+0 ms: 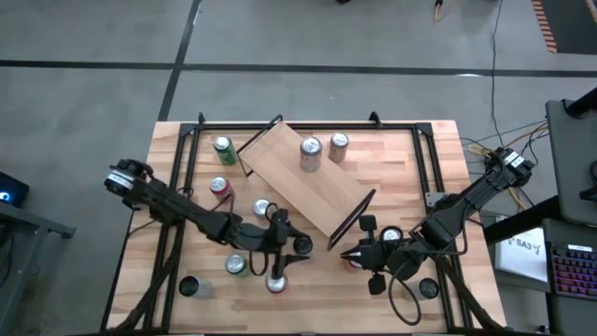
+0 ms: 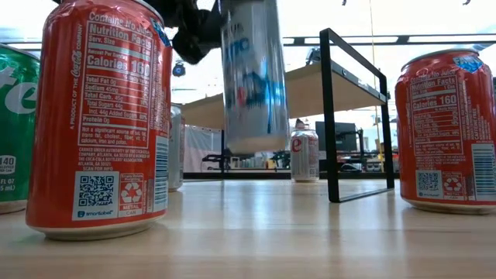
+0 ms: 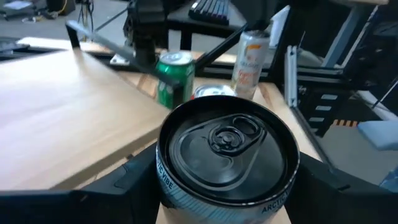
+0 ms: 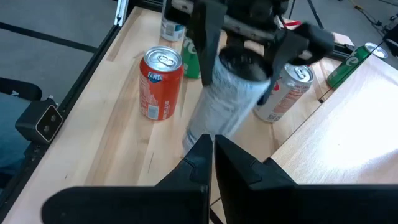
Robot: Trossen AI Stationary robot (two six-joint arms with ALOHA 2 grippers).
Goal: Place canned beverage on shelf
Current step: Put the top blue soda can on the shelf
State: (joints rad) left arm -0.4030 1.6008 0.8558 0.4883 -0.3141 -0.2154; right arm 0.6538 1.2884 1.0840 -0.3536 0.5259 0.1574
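Observation:
My left gripper (image 1: 278, 266) is shut on a silver and blue beverage can (image 2: 252, 77), which hangs above the table near its front edge; its dark lid (image 3: 227, 146) fills the left wrist view. The shelf (image 1: 308, 182), a light-wood board with black end frames, lies slantwise at the table's middle with one can (image 1: 311, 152) (image 1: 340, 145) standing on it. My right gripper (image 1: 350, 252) waits shut to the right of the held can and points at it (image 4: 233, 93). My left gripper pinches the can's upper side wall (image 3: 171, 193), just below the rim, with one finger (image 3: 118, 186) on each side. The fingers come in almost level from the table's left. The can stays roughly upright, its bottom (image 2: 252, 147) lifted clear of the tabletop.
Loose cans stand around: a green one (image 1: 224, 149) and a red one (image 1: 220, 188) at the left, another (image 1: 262, 207) near the shelf, a green one (image 1: 236, 265) and a dark-topped one (image 1: 190, 287) at the front left. Two more (image 1: 392, 235) (image 1: 428, 288) stand by the right arm.

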